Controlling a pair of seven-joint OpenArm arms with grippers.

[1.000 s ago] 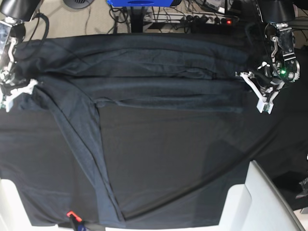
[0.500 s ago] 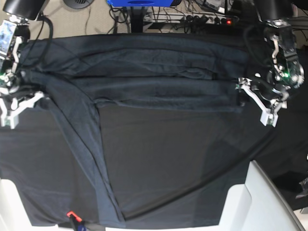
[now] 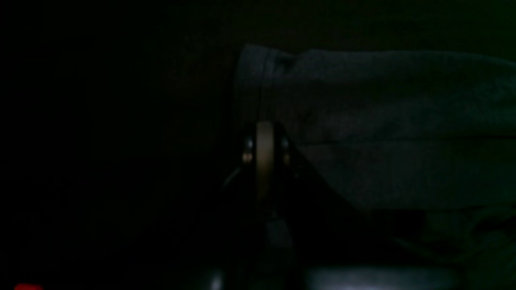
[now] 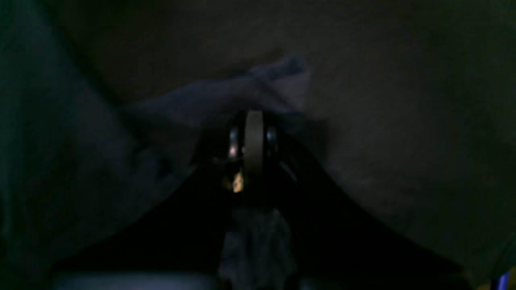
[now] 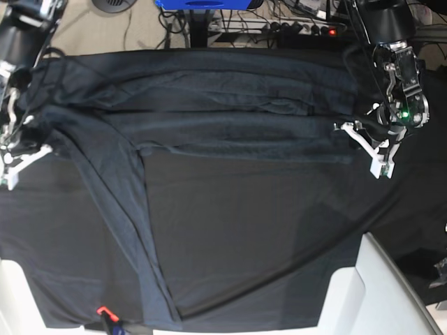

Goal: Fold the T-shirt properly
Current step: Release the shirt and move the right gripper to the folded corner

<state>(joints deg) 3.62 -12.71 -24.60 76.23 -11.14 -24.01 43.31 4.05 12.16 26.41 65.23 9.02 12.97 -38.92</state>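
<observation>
Large dark slate-grey knit long-sleeved T-shirt (image 5: 209, 125) spread across far half of black-clothed table (image 5: 265, 244). Left gripper (image 5: 378, 150) and right gripper (image 5: 17, 157) clamped on its opposite side edges. Step: grasp made. Next, likely: open right gripper, then close it again.

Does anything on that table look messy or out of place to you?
Yes: the dark slate-grey long-sleeved shirt lies bunched in rumpled horizontal folds across the far side, and one sleeve trails diagonally down over the black tablecloth instead of lying tucked in.
</observation>
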